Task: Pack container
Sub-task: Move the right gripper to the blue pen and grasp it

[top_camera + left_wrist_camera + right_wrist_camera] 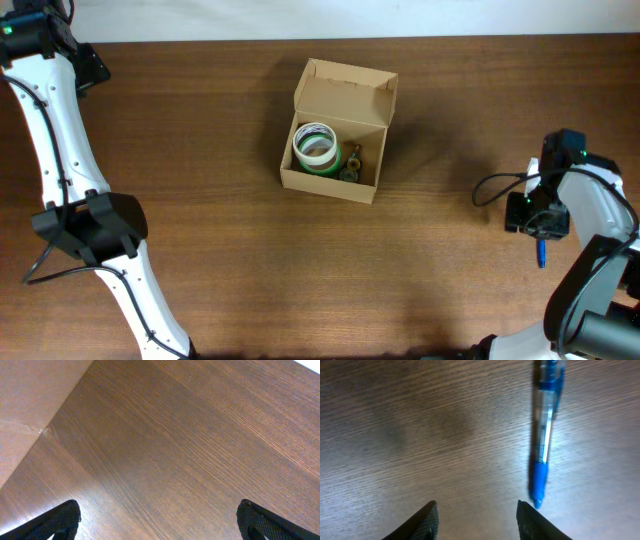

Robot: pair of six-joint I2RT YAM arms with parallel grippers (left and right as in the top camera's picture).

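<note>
At the middle of the worktop [200,120] the container [328,187] is seen, its hinged flap stood open toward the far edge. A roll of tape [316,148] is lodged in its left part, and a small dark object [352,163], too small to be identified, is set just beside the roll. Well apart from it, near the right edge, a blue pen [541,250] is laid flat on the wood.

The right jaws are held partly open and empty, low above the worktop. In the right wrist view the pen [546,435] is found ahead of them and off to one side, roughly in line with one finger rather than between the two. The left jaws are spread wide, nothing is held by them, and only bare wood is shown beneath, far from the container.

The step in hand is judged to be the pick-up of the pen. It would be done well if the right jaws were first shifted sideways until the barrel is centred in the gap, then lowered close to the wood without being scraped on it. The barrel is best closed on near its middle, so that tipping is avoided. Because the free room beside the roll is judged narrow, the pen may need to be brought in at a slant and released low.
</note>
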